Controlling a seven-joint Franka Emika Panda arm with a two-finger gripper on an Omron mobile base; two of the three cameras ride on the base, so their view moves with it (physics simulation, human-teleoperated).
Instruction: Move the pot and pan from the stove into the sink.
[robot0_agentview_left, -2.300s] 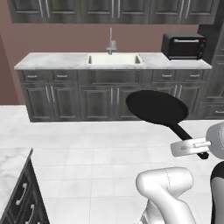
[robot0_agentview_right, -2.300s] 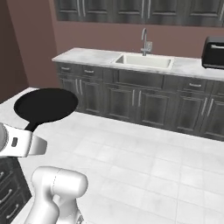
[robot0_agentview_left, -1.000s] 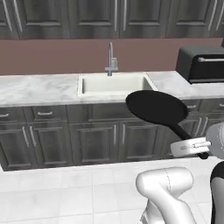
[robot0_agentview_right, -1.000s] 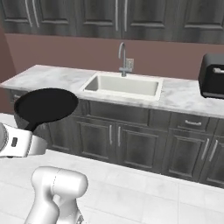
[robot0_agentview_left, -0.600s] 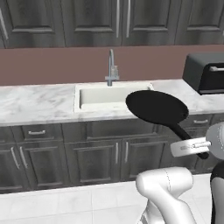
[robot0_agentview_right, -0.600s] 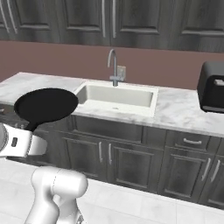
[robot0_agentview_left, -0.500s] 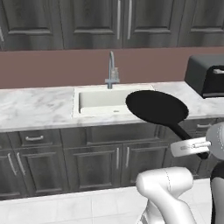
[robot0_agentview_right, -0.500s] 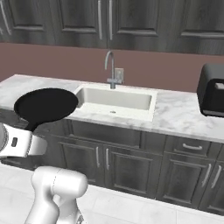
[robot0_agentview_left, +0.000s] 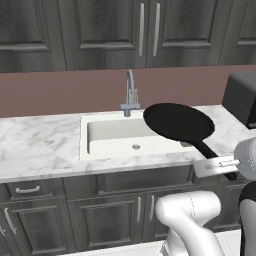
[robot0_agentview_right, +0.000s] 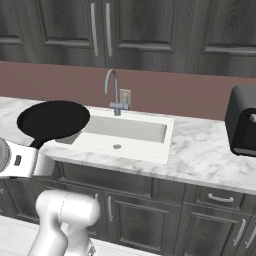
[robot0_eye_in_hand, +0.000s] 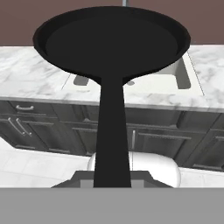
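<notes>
Gripper (robot0_agentview_left: 220, 164) clamped on the pan (robot0_agentview_left: 178, 122) handle, fingers probably hidden, pan held out ahead above the sink (robot0_agentview_left: 131, 137) edge; carry step, next extend forward, lower, release.

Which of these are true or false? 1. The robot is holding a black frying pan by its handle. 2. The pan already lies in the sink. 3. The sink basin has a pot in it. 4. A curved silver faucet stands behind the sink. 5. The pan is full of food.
1. True: the pan is held up by its long handle, which runs back to the robot's hand.
2. False: it is held in the air in front of the sink.
3. False: the white basin looks bare apart from its drain.
4. True: the faucet rises at the back edge.
5. False: the hand view shows the pan's inside black and bare.
</notes>
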